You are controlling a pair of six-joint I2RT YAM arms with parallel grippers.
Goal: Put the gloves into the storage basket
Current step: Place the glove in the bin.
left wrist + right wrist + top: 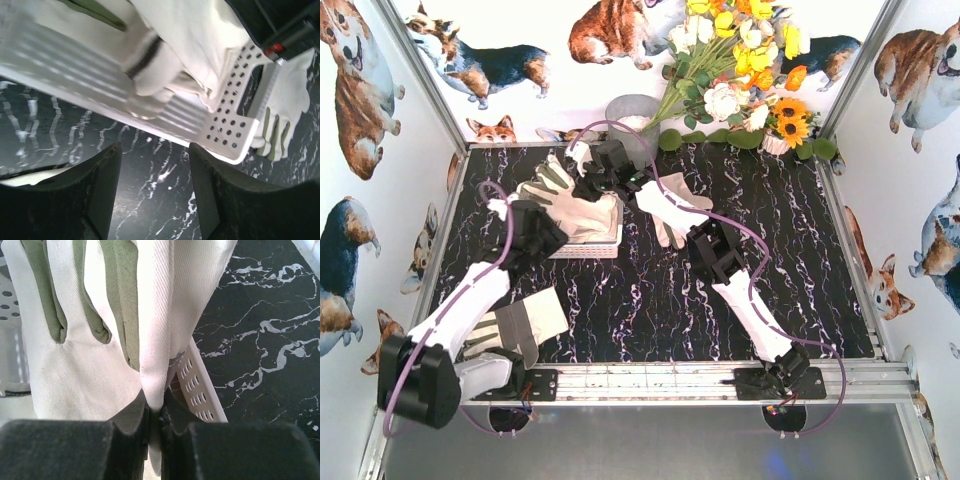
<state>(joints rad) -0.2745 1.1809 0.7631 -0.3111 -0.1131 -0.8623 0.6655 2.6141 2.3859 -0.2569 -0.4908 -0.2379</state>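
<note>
pinches glove fold w/ r gripper above storage basket, w/ l gripper spread empty; could hang over its side if dropped off-centre.

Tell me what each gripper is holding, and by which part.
A glove, pinched by a fold of its cream fabric in the right gripper; the left gripper is open, holding nothing.

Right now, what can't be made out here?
- Glove count in the storage basket: top view, the right arm covers part; left wrist view is blurred.
- Right pincer grip depth: right wrist view, the held glove folds over the tips.
- Near glove: top view, the left arm overlaps its edge.
</note>
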